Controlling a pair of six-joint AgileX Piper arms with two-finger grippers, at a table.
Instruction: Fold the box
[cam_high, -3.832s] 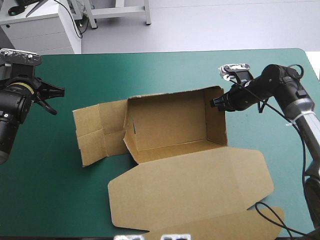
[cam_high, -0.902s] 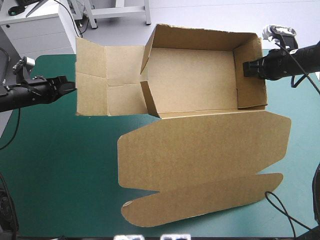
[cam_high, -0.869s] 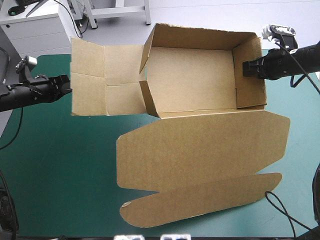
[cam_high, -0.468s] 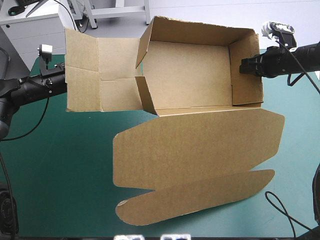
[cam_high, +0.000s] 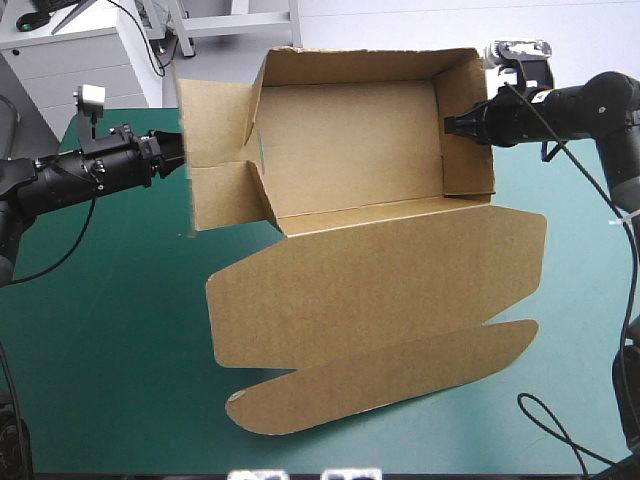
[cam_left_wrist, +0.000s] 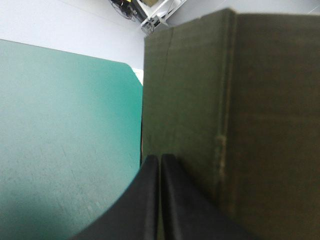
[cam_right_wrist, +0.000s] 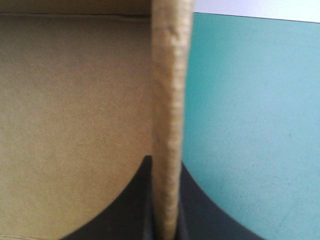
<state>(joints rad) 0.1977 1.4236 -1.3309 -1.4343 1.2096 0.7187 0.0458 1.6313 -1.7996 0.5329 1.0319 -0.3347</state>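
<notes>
The brown box (cam_high: 350, 140) hangs above the table as an open tray, three walls raised. Its lid (cam_high: 380, 290) hangs toward the table's front, tongue flap (cam_high: 390, 385) lowest. My right gripper (cam_high: 452, 125) is shut on the tray's right wall. In the right wrist view that wall (cam_right_wrist: 167, 75) runs edge-on between the black fingers of the right gripper (cam_right_wrist: 165, 162). My left gripper (cam_high: 180, 150) is shut, its tip against the left flap (cam_high: 220, 150). In the left wrist view the left gripper (cam_left_wrist: 160, 159) forms one arch and the flap (cam_left_wrist: 225, 100) stands just ahead and beside it.
The teal-green cover (cam_high: 100, 330) lies below the lifted box. The table's far edge runs behind the tray. The cover (cam_left_wrist: 65, 125) shows beside the left gripper and the cover (cam_right_wrist: 250, 125) shows outside the held wall.
The right gripper lifted the box off the table, then carried it leftward. The left gripper came in to the left flap's outer edge, and that flap has swung inward and looks narrower.
</notes>
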